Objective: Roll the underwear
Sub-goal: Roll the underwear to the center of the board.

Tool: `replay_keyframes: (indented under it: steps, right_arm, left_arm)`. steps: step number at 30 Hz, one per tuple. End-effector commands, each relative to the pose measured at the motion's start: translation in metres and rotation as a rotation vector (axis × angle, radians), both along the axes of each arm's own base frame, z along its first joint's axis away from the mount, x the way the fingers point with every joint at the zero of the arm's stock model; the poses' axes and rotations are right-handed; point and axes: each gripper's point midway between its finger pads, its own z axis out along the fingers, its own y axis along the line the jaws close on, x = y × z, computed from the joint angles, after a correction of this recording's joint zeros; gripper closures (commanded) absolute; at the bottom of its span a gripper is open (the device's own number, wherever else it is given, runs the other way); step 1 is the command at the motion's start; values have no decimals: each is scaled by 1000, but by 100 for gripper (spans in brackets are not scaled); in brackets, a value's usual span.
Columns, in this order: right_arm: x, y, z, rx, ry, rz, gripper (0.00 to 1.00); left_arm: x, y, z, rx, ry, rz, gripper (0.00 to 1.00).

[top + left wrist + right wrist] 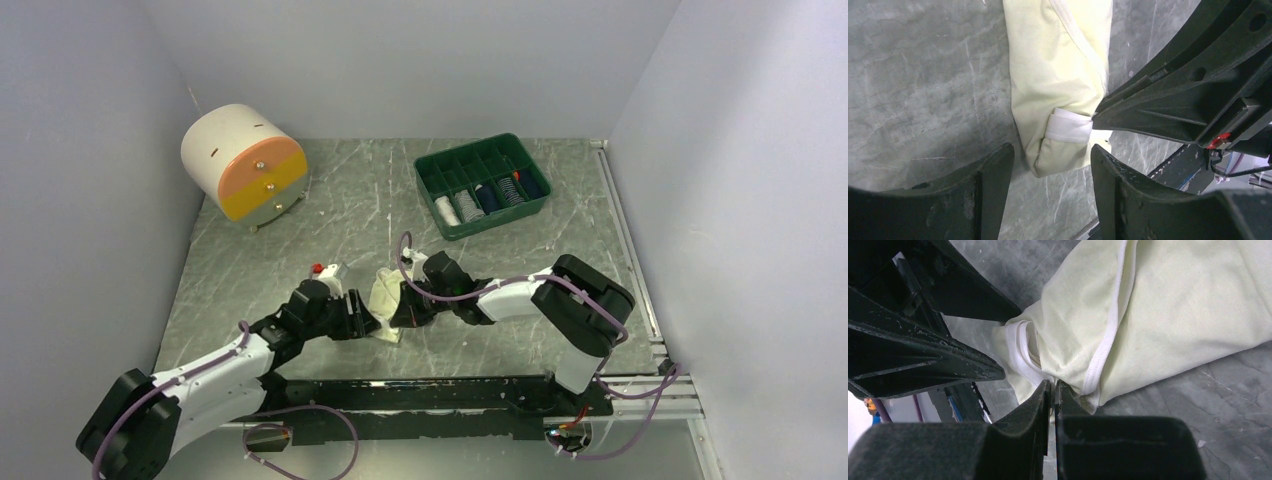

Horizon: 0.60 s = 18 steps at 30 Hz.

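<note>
- Top external view: the cream-white soft cloth underwear (384,292) lies on the grey marbled table (330,200) as a long narrow strip. My left gripper (365,322) and my right gripper (400,318) meet at its near end.
- The green compartmented plastic tray (483,185) stands well apart at the rear. Some of its compartments hold what look like rolled pieces.
- Left wrist view: my left fingers (993,175) are spread and grasp nothing. They straddle the strip's near end, where a white elastic band (1070,127) shows. The tip of my right gripper touches that band.
- Right wrist view: my right fingers (1033,405) are clenched almost together, and by my judgement they pinch the hem at the strip's corner.
- Progress, as a judgement: the folding into a strip appears done. The rolling has at most begun at the near end, since most of the strip lies flat. The rest of that roll remains.
</note>
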Motion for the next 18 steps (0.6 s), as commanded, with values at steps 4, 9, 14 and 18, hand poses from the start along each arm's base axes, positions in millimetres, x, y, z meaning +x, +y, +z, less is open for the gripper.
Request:
replay_keyframes:
  steps: [4, 9, 14, 18]
  right_arm:
    - [8, 7, 7, 25, -36, 13, 92]
    - [10, 11, 17, 52, -48, 16, 80]
    - [19, 9, 34, 57, -96, -24, 64]
    - [27, 7, 53, 68, -154, -52, 57]
  left_arm:
    - [-5, 23, -29, 111, 69, 88, 37]
    - [-11, 33, -47, 171, 142, 121, 40]
    - [-19, 47, -58, 230, 193, 168, 44]
    - [-22, 43, -59, 216, 196, 143, 46]
